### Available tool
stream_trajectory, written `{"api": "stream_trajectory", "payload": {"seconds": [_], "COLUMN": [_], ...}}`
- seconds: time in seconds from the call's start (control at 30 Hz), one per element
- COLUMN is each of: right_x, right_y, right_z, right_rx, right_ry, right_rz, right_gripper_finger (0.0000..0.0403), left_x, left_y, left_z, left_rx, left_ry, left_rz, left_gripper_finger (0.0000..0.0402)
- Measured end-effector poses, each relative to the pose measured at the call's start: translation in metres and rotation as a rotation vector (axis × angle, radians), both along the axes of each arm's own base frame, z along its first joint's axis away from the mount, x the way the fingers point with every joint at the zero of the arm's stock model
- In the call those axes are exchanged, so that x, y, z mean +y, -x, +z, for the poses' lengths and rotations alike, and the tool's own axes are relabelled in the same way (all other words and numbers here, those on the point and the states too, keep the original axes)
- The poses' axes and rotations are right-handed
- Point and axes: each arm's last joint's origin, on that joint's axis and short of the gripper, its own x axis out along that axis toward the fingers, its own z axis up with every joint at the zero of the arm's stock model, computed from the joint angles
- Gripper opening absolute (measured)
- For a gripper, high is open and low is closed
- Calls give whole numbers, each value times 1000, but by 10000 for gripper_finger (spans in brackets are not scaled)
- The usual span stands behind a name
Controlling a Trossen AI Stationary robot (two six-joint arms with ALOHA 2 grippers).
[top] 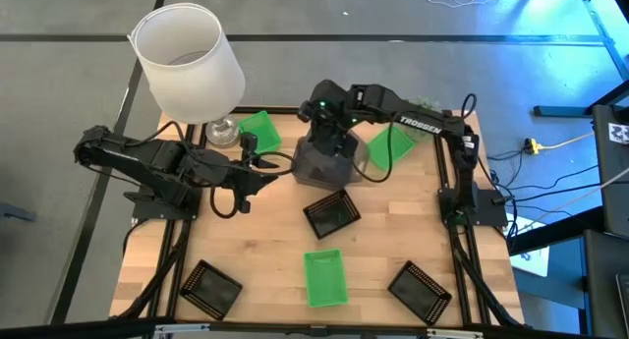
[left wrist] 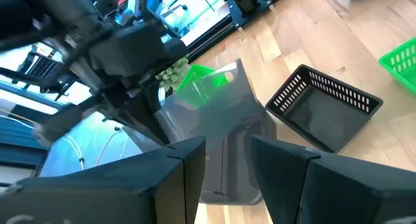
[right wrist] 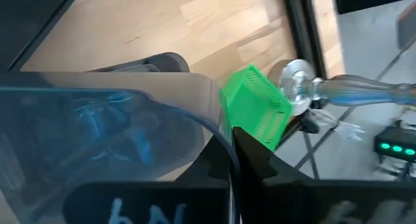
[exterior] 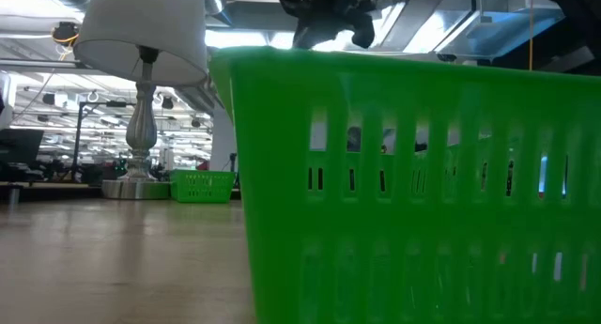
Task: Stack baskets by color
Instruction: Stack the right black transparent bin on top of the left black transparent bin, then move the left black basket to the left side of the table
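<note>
A smoky grey basket (top: pixel 324 165) is at the middle of the table's far half, with my right gripper (top: pixel 327 142) shut on it from above. My left gripper (left wrist: pixel 227 165) hangs open just left of it, nothing between its fingers. Green baskets lie at the far left (top: pixel 260 131), at the far right (top: pixel 390 147) and on their base at the near centre (top: pixel 324 277). Black baskets rest at the centre (top: pixel 331 213), near left (top: pixel 211 285) and near right (top: pixel 421 290). My right gripper pinches the grey basket's upper rim (right wrist: pixel 209 130) on its far side between the two shut fingers. They slant down at it from above and from the table's right. The basket is lifted clear of the table.
A lamp with a white shade (top: pixel 187 59) and a glass foot (top: pixel 221 133) stands at the far left corner, close to the far left green basket. The near green basket (exterior: pixel 413 192) fills the low view. Bare wood lies between the near baskets.
</note>
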Motion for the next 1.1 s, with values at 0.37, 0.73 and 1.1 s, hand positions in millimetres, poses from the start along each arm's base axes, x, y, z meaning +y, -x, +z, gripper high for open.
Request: {"api": "stream_trajectory", "payload": {"seconds": [0.37,0.73,1.1], "right_x": [-1,-2,1], "right_y": [-2,-7,-10], "right_z": [-16,-20,-19], "right_rx": [106,117,89], "right_ry": [48,108,95], "right_rz": [-13,-87,-187], "right_gripper_finger": [0,38,79], "left_x": [0,0,0], "left_y": [0,0,0], "left_z": [0,0,-1], "left_rx": [2,3,8], "left_ry": [0,-1,-2], "left_rz": [0,0,0], "left_gripper_finger": [115,115,115]}}
